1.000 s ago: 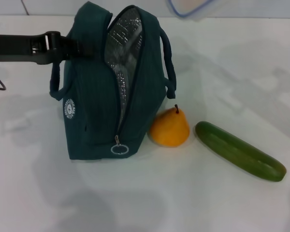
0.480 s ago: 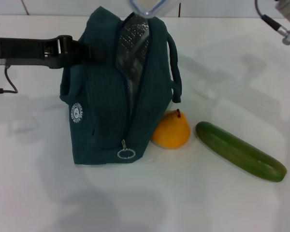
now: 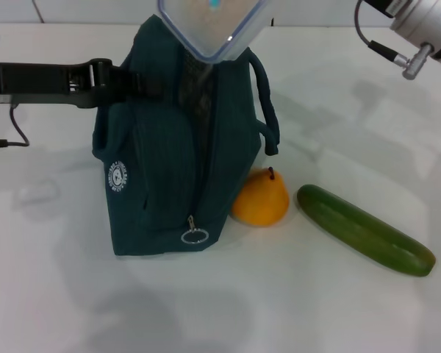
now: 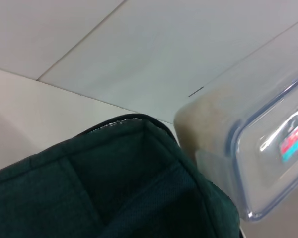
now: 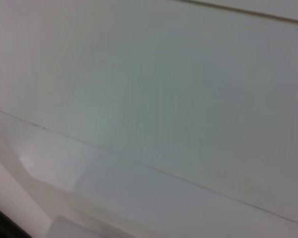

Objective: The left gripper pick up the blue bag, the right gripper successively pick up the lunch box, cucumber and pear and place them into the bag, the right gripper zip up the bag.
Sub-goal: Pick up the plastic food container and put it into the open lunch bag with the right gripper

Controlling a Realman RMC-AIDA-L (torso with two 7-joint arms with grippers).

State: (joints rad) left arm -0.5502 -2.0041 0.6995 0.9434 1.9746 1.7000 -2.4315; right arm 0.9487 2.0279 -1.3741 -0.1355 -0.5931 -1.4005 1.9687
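Observation:
The blue bag (image 3: 173, 154) stands upright on the table. My left gripper (image 3: 136, 82) is shut on its upper left edge, reaching in from the left. The clear lunch box (image 3: 209, 22) with its blue-rimmed lid hangs tilted in the air, its lower corner at the bag's open top. It is carried by my right arm, whose silver wrist cuff (image 3: 419, 22) shows at the top right; the fingers lie past the picture's top edge. The left wrist view shows the bag's fabric (image 4: 114, 183) and the lunch box (image 4: 248, 148) close beside it. The pear (image 3: 259, 197) touches the bag's right side. The cucumber (image 3: 365, 229) lies right of the pear.
A white table (image 3: 73, 294) carries everything. The left arm's thin black cable (image 3: 4, 140) trails at the left edge. A white tiled wall runs behind the table.
The lunch box has come left and down from the top edge to the bag's opening. The right arm's wrist has moved further into view. The bag shifted slightly to the right.

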